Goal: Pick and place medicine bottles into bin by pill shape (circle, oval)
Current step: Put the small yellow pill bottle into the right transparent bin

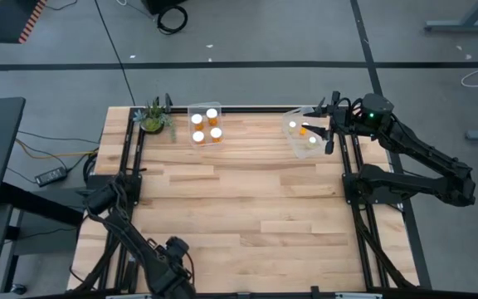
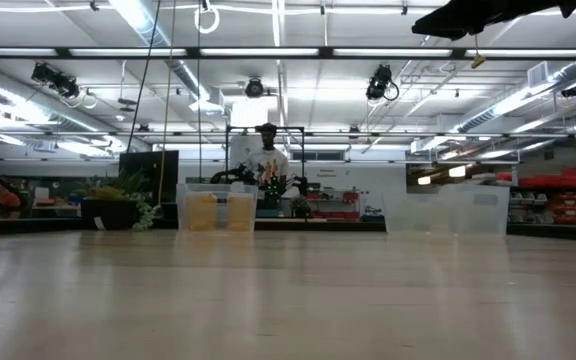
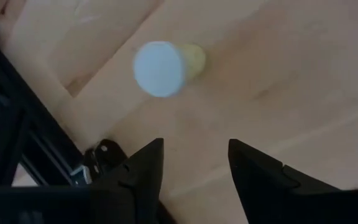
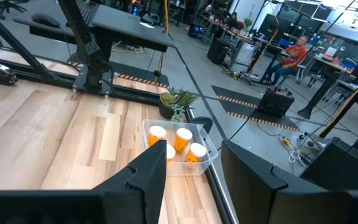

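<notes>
While the open right gripper (image 1: pixel 320 110) hangs over the clear plastic bin (image 1: pixel 304 133), the open left gripper (image 3: pixel 194 163) must grab 1 white-capped pale yellow-green bottle (image 3: pixel 163 67).

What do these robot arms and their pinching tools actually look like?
Both are black, jointed metal arms. The right arm carries a small green light near its wrist. Each tool, left and right, ends in two dark, wedge-shaped fingers tapering to points.

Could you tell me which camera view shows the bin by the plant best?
The high view: the bin shows four capped bottles from above. The right wrist view shows it partly behind a finger, the low view side-on and distant; the left wrist view misses it.
</notes>
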